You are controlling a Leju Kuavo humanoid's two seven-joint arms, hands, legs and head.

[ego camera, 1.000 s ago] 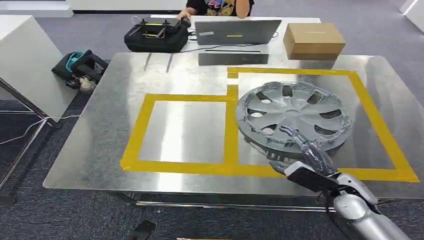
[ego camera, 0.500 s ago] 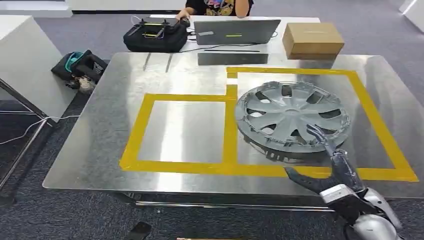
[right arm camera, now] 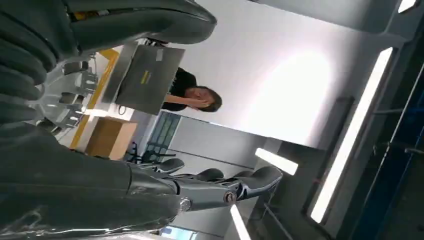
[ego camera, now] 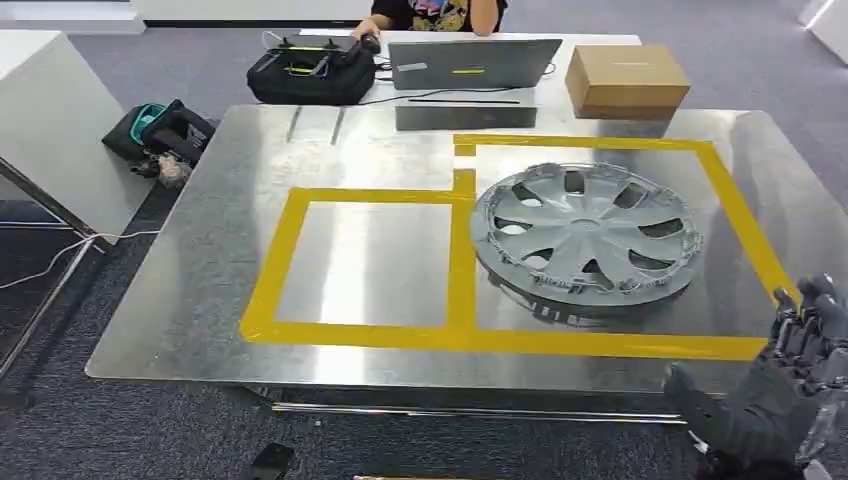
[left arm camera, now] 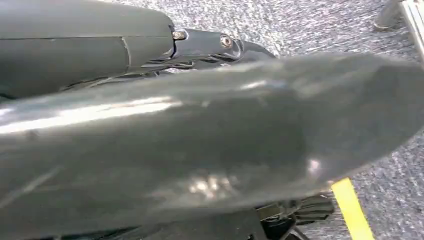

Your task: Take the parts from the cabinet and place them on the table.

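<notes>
— Silver plastic is what is seen on the table [ego camera: 200,300]: one hubcap [ego camera: 585,235], laid face up inside the right-hand outline of yellow tape [ego camera: 462,260]. Is that placement judged correct?

— It is judged so. The tape appears to mark set-down zones, and the hubcap lies wholly within the larger one, its rim just beside the strip shared with the smaller, bare rectangle. Nothing is touching it.

— And the right hand [ego camera: 785,395]?

— It is seen low at the near right corner of the table, well apart from the hubcap, with the dark fingers [ego camera: 815,315] spread and nothing held. In the right wrist view the fingers [right arm camera: 140,20] are likewise apart, pointing up towards a person at a laptop [right arm camera: 145,80].

— What is said of the left hand?

— Its state cannot be told; the left wrist view is blocked by a dark blurred surface, with grey carpet behind.

— How far along is the task judged to be?

— One part is regarded as delivered. The smaller rectangle is presumably reserved for another part, so a return to the cabinet is expected.
</notes>
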